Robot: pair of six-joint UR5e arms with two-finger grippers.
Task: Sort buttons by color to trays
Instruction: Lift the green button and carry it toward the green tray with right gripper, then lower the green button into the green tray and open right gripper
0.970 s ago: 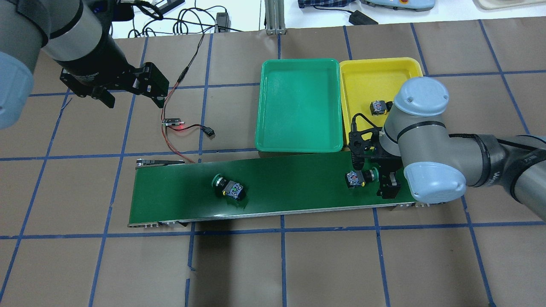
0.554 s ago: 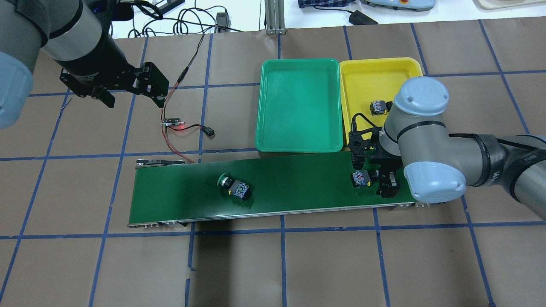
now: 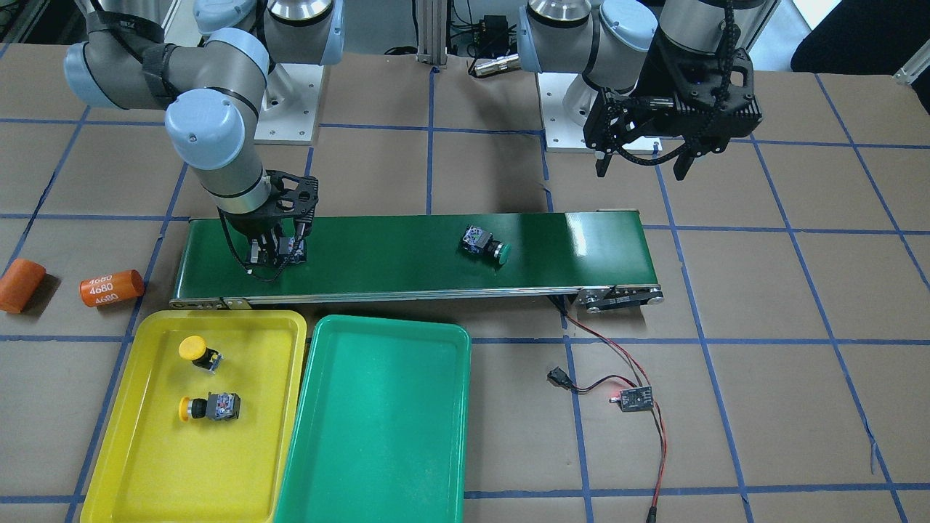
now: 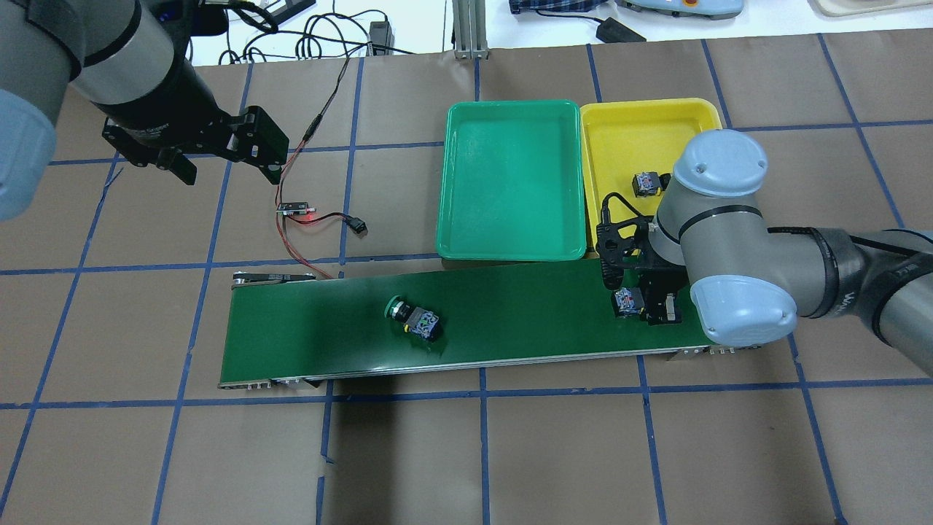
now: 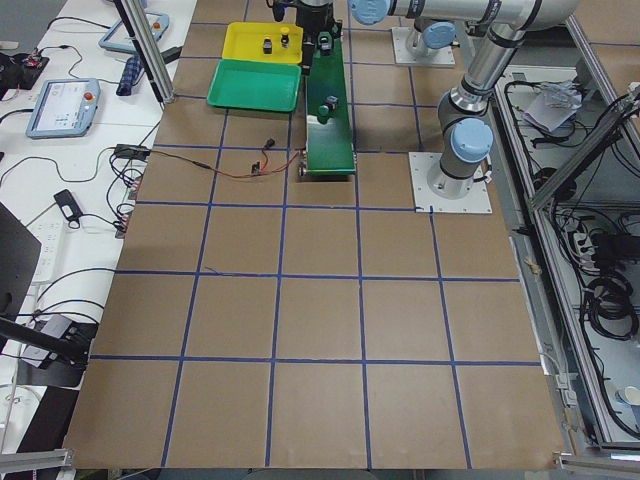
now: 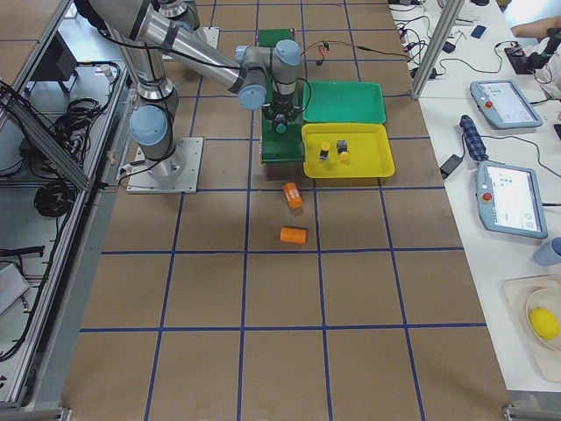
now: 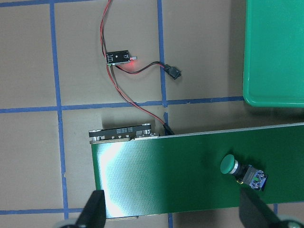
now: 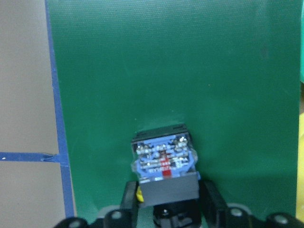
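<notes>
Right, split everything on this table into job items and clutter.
Job: green tray; yellow tray holding two yellow buttons; on the conveyor belt, a green button midway and a second button at its end; the belt's wired circuit board.
Clutter: two orange cylinders.

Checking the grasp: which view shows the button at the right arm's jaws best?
Right wrist-mounted: the button sits close up, its switch block flanked by the jaws. Overhead shows it small; front-facing partly hides it behind the jaws; side views barely show it; left wrist-mounted misses it.
</notes>
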